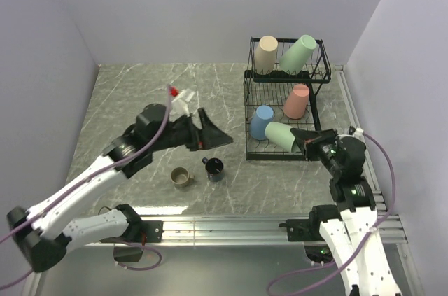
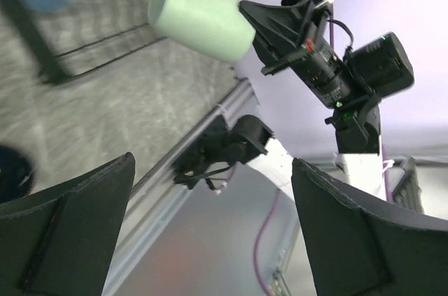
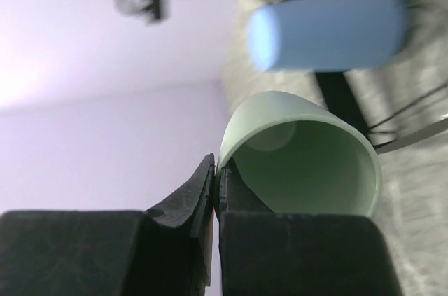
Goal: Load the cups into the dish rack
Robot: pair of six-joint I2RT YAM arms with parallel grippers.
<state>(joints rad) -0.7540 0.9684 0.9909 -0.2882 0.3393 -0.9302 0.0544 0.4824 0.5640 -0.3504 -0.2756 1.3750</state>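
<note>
Right gripper (image 1: 299,138) pinches pale green cup (image 1: 280,134) by its rim at lower front of the dish rack (image 1: 276,157); left gripper (image 2: 211,161) wide open, empty, left of it. We judge cup light, rigid; rim hold suits.

Top view bright, even; glare on table (image 1: 266,199) near edge. Wrist views motion-blurred, blue cup (image 3: 329,29) soft.

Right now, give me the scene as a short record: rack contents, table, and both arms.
Dish rack top tier: beige cup, pale green cup
Lower tier: salmon-pink cup, blue cup
Table: olive-tan mug, dark navy mug, both upright
Right fingers: shut on rim of second pale green cup, sideways at lower tier's front
Left fingers: open, holding nothing, near the mugs
</note>
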